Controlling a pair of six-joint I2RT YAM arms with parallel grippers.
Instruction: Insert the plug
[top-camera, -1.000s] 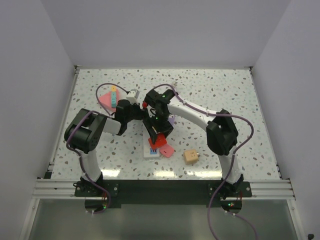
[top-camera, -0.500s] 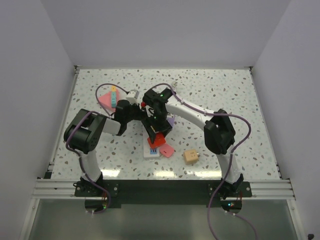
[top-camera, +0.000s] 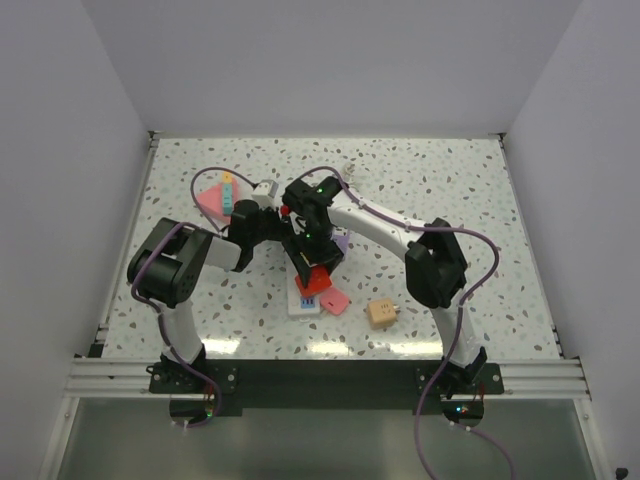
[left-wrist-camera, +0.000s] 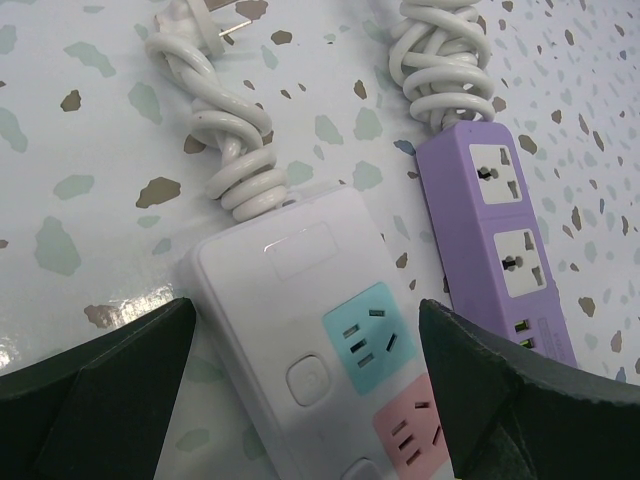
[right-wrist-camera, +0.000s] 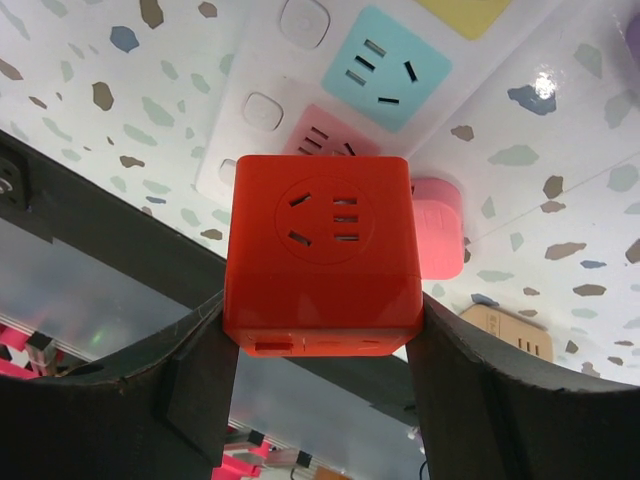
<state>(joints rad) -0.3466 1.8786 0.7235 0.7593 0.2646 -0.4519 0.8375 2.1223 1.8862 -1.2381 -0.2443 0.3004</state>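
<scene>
My right gripper is shut on a red cube plug, its socket face toward the camera. The cube hangs just above the white power strip, over its pink socket and near the teal one. In the top view the red cube sits over the near end of the white strip. My left gripper is open, its fingers on either side of the white strip, near the teal socket. The cube's prongs are hidden.
A purple power strip lies right of the white one; both have coiled white cords. A pink cube and a tan cube rest near the front edge. A pink object lies at the back left.
The right arm has shifted slightly left with the red cube still in its grip. The left arm has stayed put.
</scene>
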